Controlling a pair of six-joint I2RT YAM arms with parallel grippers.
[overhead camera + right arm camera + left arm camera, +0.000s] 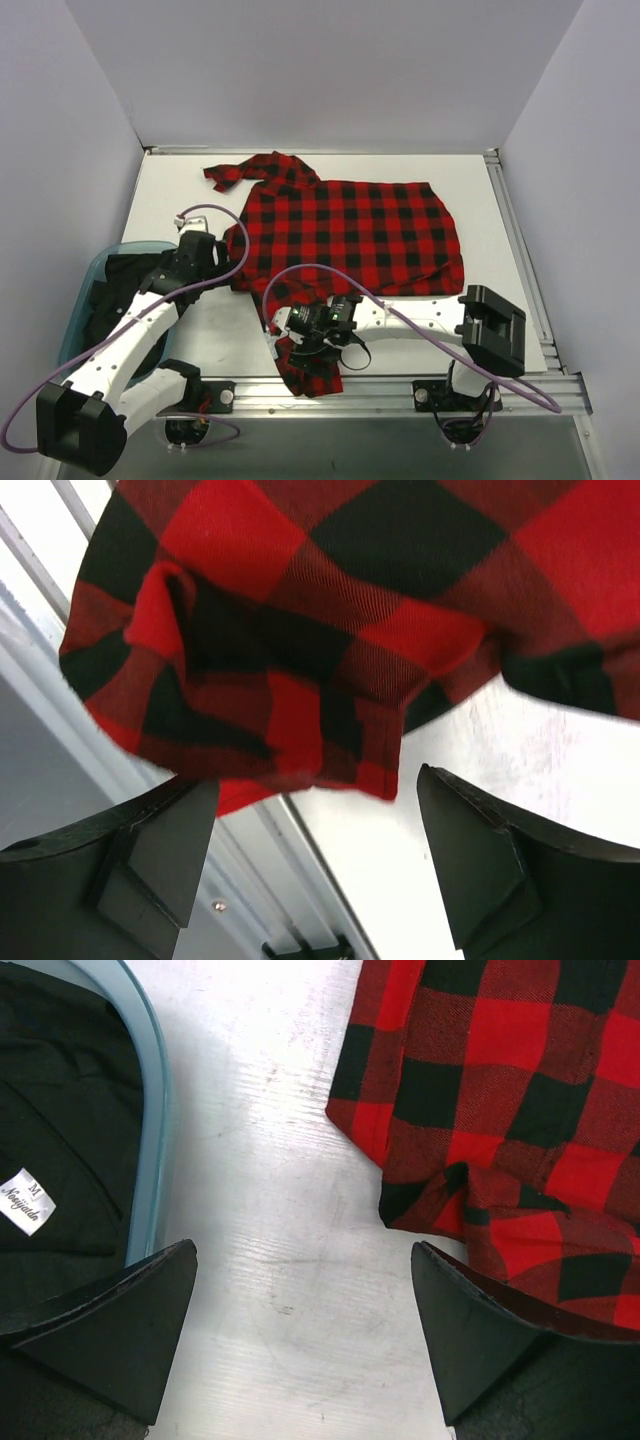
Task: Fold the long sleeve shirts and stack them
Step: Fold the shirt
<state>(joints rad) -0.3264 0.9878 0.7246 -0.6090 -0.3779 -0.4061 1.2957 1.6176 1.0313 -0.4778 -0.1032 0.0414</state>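
My right pincer (292, 342), jaws apart, hangs over the sleeve end (310, 375) of the red-and-black checked flannel shirt (350, 235) spread mid-frame, so I should go low and pinch all the bunched cloth, and my left pincer (210, 243) is wide apart too.

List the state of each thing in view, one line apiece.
flannel shirt: spread out on the table, not folded, one sleeve trailing to the near edge.
left pincer: open, empty, over bare table between blue bin and shirt.
right pincer: open, empty, at the bunched sleeve end.
blue bin: holds a dark garment, white label showing.
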